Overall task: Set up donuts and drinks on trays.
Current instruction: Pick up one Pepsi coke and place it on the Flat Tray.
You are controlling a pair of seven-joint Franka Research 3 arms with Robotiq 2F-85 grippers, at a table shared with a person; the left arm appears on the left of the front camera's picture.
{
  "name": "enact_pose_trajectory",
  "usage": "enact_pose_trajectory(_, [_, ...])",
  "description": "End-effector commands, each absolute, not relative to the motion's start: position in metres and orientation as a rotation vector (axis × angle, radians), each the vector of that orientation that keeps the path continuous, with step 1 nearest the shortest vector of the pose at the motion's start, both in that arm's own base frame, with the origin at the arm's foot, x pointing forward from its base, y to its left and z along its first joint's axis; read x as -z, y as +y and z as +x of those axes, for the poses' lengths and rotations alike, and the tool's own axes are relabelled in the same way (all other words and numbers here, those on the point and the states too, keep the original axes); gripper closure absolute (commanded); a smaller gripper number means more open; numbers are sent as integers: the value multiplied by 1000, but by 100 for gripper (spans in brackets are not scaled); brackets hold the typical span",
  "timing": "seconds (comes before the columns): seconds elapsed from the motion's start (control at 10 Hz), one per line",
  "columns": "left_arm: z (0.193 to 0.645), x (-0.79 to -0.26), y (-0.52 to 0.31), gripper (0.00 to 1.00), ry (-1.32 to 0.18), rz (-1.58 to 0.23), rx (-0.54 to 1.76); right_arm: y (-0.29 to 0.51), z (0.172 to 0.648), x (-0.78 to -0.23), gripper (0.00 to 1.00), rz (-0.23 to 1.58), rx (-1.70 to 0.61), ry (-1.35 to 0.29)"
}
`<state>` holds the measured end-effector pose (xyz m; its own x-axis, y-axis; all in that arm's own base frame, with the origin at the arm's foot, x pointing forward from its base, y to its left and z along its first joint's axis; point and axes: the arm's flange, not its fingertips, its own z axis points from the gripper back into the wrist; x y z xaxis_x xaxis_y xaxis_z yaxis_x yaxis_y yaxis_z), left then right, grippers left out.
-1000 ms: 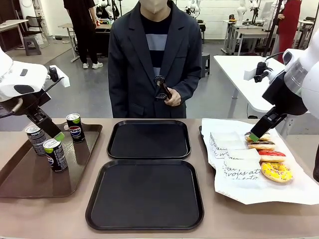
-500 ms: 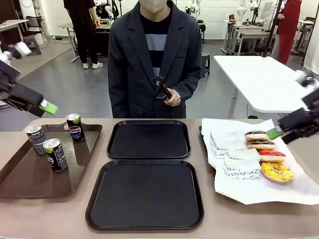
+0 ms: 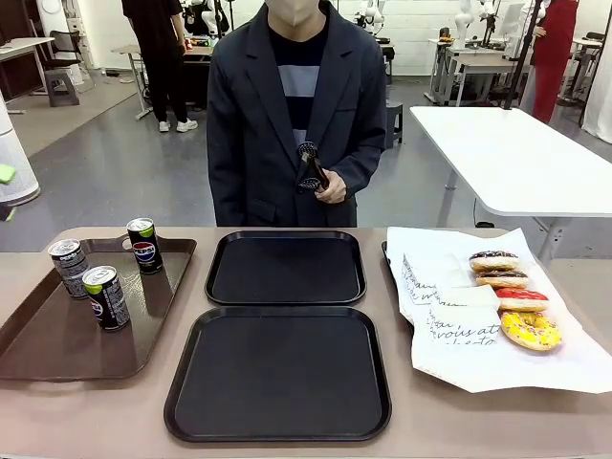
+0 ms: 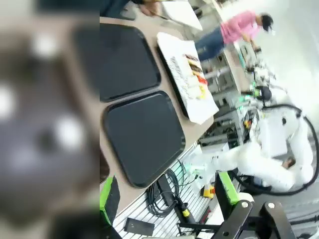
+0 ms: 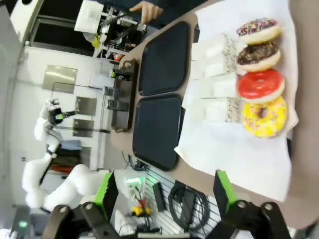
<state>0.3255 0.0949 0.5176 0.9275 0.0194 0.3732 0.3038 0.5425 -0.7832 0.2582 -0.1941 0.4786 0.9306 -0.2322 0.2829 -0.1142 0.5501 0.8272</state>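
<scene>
Lying one behind the other, the two black trays [image 3: 278, 373] occupy the centre of the surface [image 3: 96, 411]. Four donuts [image 3: 521, 300] sit on white paper [image 3: 497, 368] at its right edge. All three drinks [image 3: 105, 296] stand on the brown tray [image 3: 57, 344] at its left edge. Left gripper [image 4: 167, 199] and right gripper [image 5: 164, 194]: fingers apart.

Two black trays [image 3: 287, 270], red donut [image 3: 521, 299], yellow-sprinkled donut [image 3: 530, 330], brown tray [image 3: 57, 344]
</scene>
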Motion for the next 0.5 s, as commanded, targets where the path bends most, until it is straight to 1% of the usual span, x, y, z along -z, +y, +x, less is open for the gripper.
enact_pose_trajectory(0.0, [336,-507,122,0,-357,-1027,110,-222,252,-472,0,1072,53,-380])
enact_pose_trajectory(0.2, [328,-486,161,0,-371,-1149,70,-254,237,-462,0,1192,36,-390])
enact_pose_trajectory(0.4, [320,-473,188,0,-367,-1190,29,-272,228,-452,0,1234,54,-398])
